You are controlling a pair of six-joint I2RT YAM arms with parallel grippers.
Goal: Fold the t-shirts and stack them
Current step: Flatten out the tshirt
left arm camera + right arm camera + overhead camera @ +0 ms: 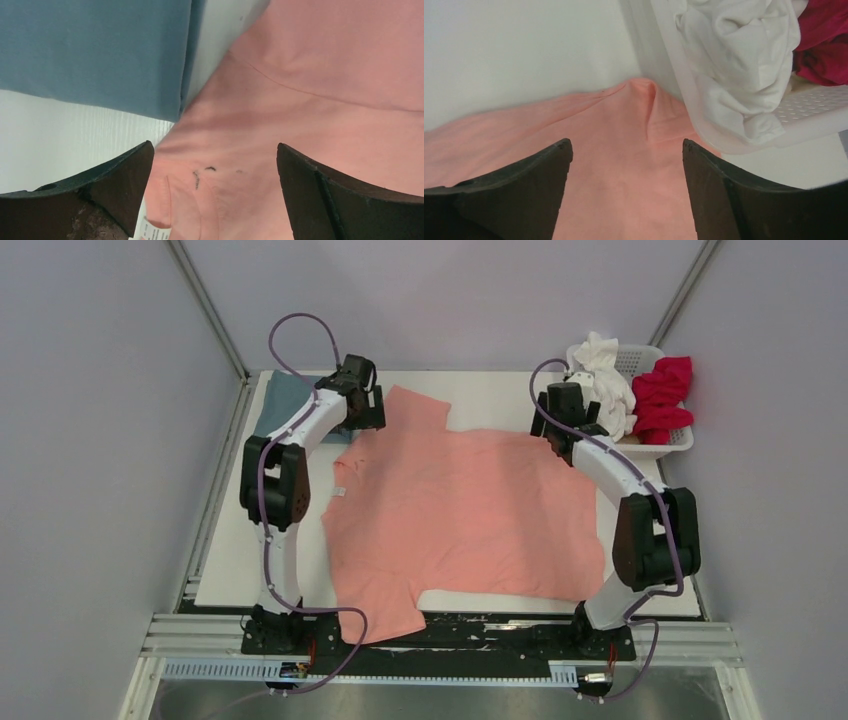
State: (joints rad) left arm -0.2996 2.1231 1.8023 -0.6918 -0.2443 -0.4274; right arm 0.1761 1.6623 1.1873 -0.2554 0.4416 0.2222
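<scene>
- Left claw (215, 162) and right claw (626, 150) are held wide open, empty.
- The salmon-pink tee (460, 510) is pressed against the basket (668, 447) at its 2 o'clock edge.
- Its tag (154, 231) cannot be read.

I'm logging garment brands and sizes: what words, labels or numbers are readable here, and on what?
Nothing legible.
The white tag on the salmon-pink t-shirt: carries print, too small and blurred to read.
The dark marks on that shirt: smudges, not lettering.
The blue-grey t-shirt and white basket: no text visible.
</scene>
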